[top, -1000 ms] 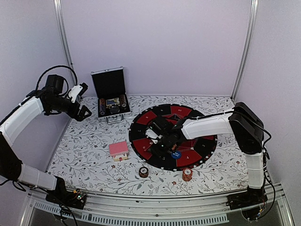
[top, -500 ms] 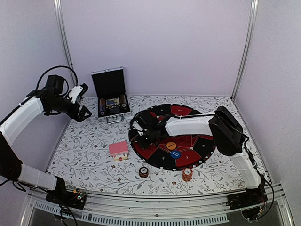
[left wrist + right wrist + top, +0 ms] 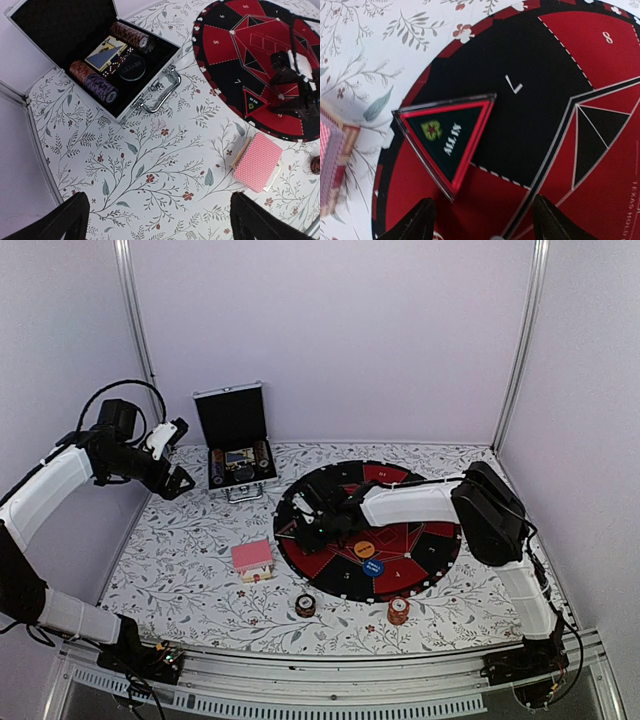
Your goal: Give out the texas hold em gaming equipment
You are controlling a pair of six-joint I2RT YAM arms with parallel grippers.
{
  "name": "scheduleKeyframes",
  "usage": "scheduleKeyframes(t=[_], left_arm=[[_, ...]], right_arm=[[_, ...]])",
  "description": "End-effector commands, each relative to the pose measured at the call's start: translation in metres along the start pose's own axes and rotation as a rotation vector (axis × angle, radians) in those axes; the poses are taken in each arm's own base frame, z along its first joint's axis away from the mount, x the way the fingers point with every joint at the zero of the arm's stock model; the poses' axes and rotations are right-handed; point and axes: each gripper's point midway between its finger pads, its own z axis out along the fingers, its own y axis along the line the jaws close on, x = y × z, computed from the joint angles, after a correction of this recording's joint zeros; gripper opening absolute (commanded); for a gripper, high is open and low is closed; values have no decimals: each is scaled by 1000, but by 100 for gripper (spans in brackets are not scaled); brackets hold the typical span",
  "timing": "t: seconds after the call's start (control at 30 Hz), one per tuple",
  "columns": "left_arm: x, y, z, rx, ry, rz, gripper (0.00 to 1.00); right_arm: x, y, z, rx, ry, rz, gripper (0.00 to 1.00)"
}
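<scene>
1 top, right gripper [image 3: 303,520]: fingers apart, nothing held, low over the left part of the round poker mat [image 3: 436,540]
1 top, change: a second ago this gripper sat mid-mat by the blue button [image 3: 372,567]; now the orange button [image 3: 365,549] lies bare on the mat just beside the blue one, and the arm has swung left
1 top, meaning: ALL IN triangle looks placed at the mat's left edge, so that step is likely done; next target is probably the orange button
1 top, left gripper [image 3: 181,453]: fingers apart, empty, raised left of the open case [image 3: 232,418], unmoved
1 top, other kit: pink card box [image 3: 252,557] on the floral cloth [image 3: 200,570] left of the mat; dark chip stack [image 3: 305,606] and orange chip stack [image 3: 399,611] near the front edge, apart from each other
2 left wrist, left gripper [image 3: 160,200]: wide apart, cloth below, nothing between
2 left wrist, kit: chip rolls [image 3: 129,35] in the case [image 3: 60,25]; card box [image 3: 257,161] just off the mat [image 3: 225,45]
3 right wrist, right gripper [image 3: 482,200]: fingers spread, empty
3 right wrist, kit: ALL IN triangle [image 3: 447,142] flat on the mat [image 3: 530,115] by segment 7, just ahead of the fingers, not between them; card box [image 3: 332,165] at the left edge
</scene>
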Motion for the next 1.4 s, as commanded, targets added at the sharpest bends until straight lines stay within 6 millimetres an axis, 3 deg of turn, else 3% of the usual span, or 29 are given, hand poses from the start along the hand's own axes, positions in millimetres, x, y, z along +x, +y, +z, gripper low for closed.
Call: scheduleKeyframes(t=[0.0, 0.07, 0.27, 0.37, 0.53, 1.03, 1.37], left_arm=[[-7, -5, -6, 12, -9, 17, 100], [-7, -7, -5, 16, -7, 18, 100], [-8, -10, -4, 30, -1, 20, 100], [-8, -12, -5, 33, 0, 25, 100], [-9, -14, -6, 35, -3, 28, 100], [-12, -16, -8, 32, -7, 42, 100], [-13, -15, -7, 31, -1, 49, 100]], right_arm=[[-11, -22, -51, 61, -53, 63, 74], [-4, -28, -67, 79, -58, 83, 78], [48, -45, -89, 136, 21, 134, 90], [69, -52, -93, 165, 55, 153, 96], [84, -55, -94, 177, 79, 169, 98], [102, -72, -74, 162, 140, 229, 83], [117, -68, -66, 132, 176, 235, 73]])
